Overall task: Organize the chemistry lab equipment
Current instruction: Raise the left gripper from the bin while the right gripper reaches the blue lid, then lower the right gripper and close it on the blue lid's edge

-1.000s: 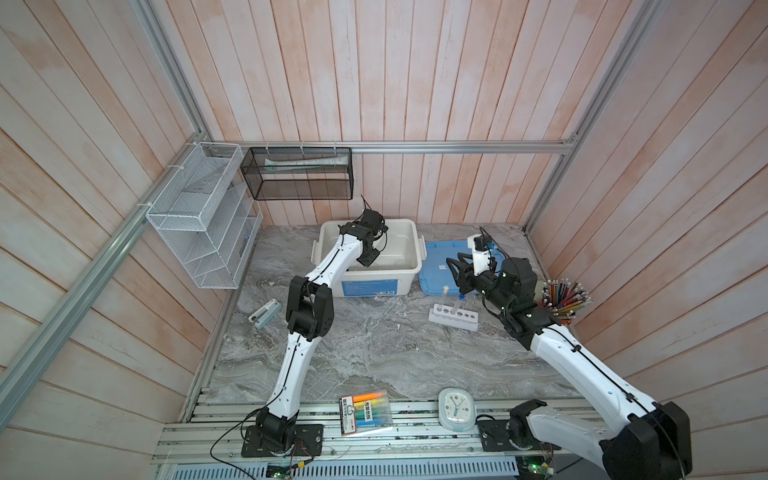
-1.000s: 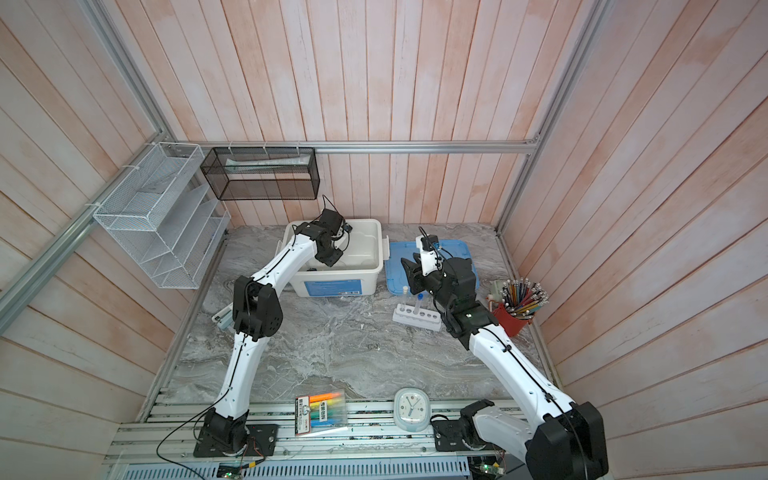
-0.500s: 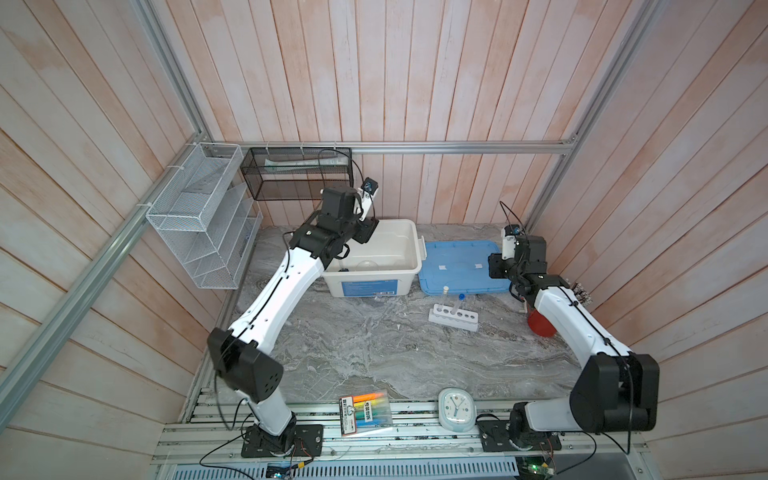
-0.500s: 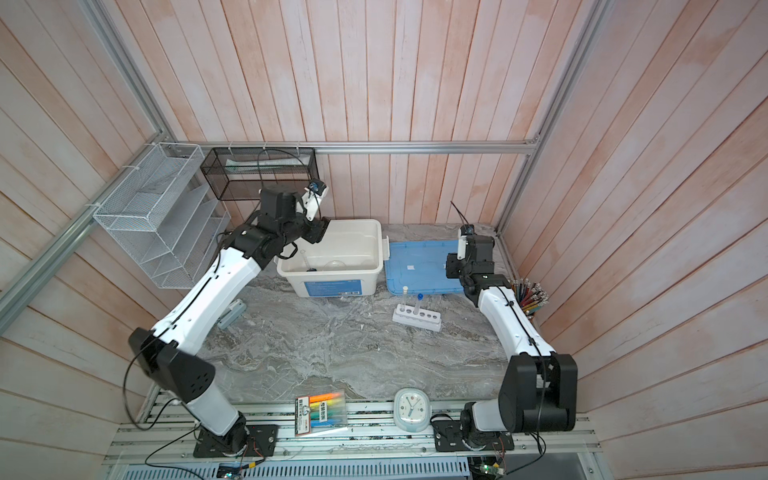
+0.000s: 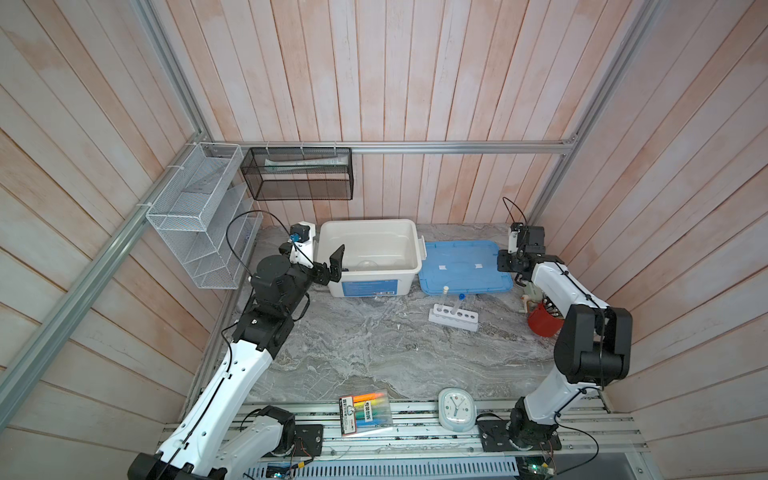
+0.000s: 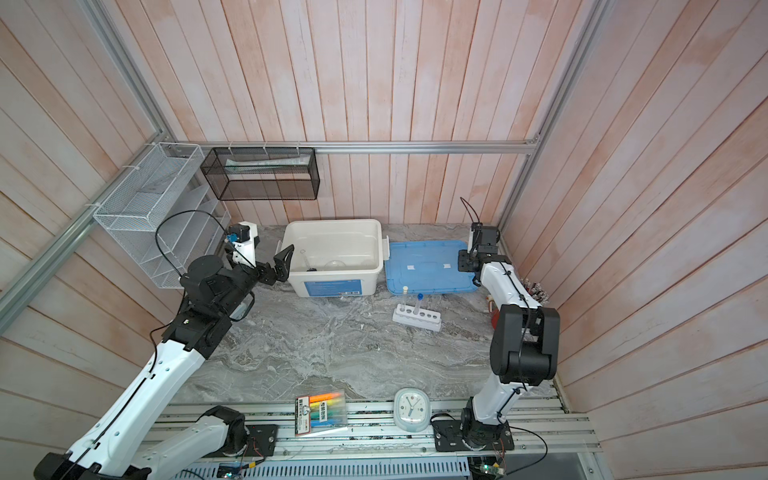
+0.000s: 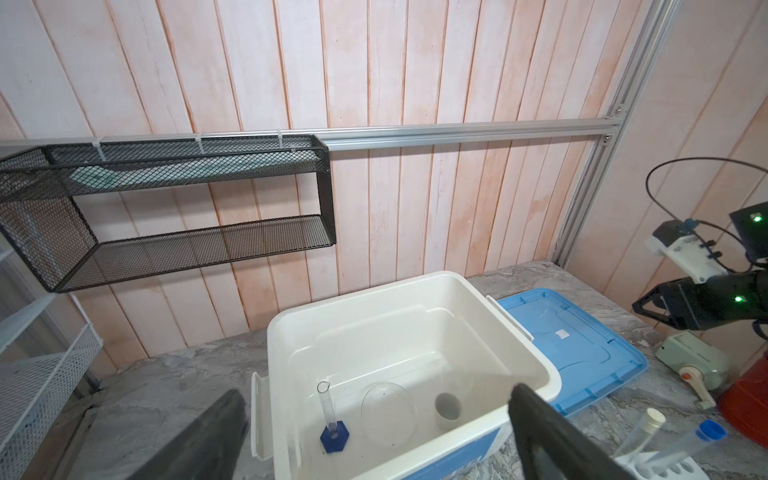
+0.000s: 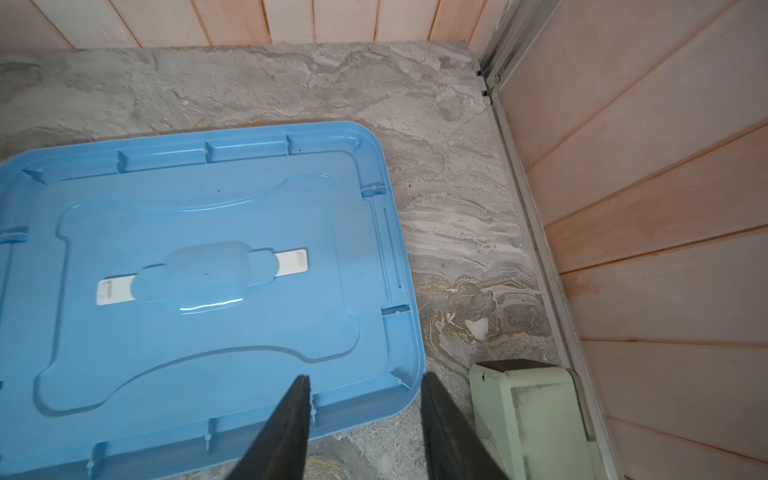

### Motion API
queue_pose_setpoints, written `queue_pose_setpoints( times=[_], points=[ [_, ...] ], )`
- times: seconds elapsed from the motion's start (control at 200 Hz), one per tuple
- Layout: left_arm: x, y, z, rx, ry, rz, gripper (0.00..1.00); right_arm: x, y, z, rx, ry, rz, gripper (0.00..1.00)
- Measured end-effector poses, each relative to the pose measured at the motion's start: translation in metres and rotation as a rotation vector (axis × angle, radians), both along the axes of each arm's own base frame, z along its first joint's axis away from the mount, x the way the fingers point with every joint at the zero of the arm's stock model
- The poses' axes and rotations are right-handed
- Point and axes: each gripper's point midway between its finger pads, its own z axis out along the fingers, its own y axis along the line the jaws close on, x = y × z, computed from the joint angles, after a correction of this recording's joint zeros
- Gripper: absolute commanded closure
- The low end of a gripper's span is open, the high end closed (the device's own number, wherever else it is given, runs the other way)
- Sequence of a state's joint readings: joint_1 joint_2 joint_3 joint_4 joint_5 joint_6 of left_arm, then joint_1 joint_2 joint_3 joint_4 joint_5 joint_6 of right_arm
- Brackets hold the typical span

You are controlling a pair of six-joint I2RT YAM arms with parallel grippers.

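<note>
On the marble table (image 5: 374,353), a white bin (image 5: 365,223) is shown with a blue label (image 5: 363,287) and barcode on its front wall, the print too small to be read. Its blue lid (image 5: 457,266) is laid just beside it. In front of the lid, the white six-hole rack (image 5: 455,322) is loaded with the white-capped tube (image 5: 445,293) and blue-capped tube (image 5: 460,298). The blue-based cylinder (image 7: 332,415), clear dish (image 7: 388,409) and small beaker (image 7: 448,409) are seen inside the bin. The left jaws, drawn back from above the bin's middle within the last half second, are spread wide and empty beside its left wall. The right jaws are parted, nothing gripped, over the lid's right edge.
</note>
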State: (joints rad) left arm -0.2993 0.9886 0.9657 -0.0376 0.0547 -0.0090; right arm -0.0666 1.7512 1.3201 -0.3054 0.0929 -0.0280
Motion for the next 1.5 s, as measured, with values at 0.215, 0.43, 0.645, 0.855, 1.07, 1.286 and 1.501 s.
queue_pose_setpoints(
  times=[0.215, 0.43, 0.645, 0.855, 1.07, 1.286, 1.501],
  points=[
    [-0.009, 0.006, -0.029, -0.009, 0.05, 0.012, 0.0, 0.007, -0.024, -0.029, -0.005, 0.088, -0.041, 0.57],
    [-0.01, 0.005, -0.036, -0.003, 0.075, 0.008, 0.0, 0.006, -0.025, -0.047, -0.008, 0.133, -0.032, 0.59],
    [-0.011, 0.002, -0.04, 0.017, 0.081, -0.014, 0.0, 0.008, -0.027, -0.068, 0.006, 0.173, -0.032, 0.62],
    [-0.012, 0.003, -0.059, 0.035, 0.108, -0.018, 0.0, 0.012, -0.029, -0.076, 0.022, 0.179, -0.029, 0.64],
    [-0.012, 0.004, -0.058, 0.03, 0.102, -0.021, 0.0, 0.016, -0.028, -0.084, 0.041, 0.178, -0.019, 0.65],
    [-0.011, 0.005, -0.059, 0.031, 0.102, -0.017, 0.0, 0.016, -0.028, -0.1, 0.06, 0.204, -0.014, 0.66],
    [-0.011, 0.006, -0.067, 0.048, 0.131, -0.01, 0.0, 0.021, -0.029, -0.108, 0.068, 0.212, -0.013, 0.67]
  ],
)
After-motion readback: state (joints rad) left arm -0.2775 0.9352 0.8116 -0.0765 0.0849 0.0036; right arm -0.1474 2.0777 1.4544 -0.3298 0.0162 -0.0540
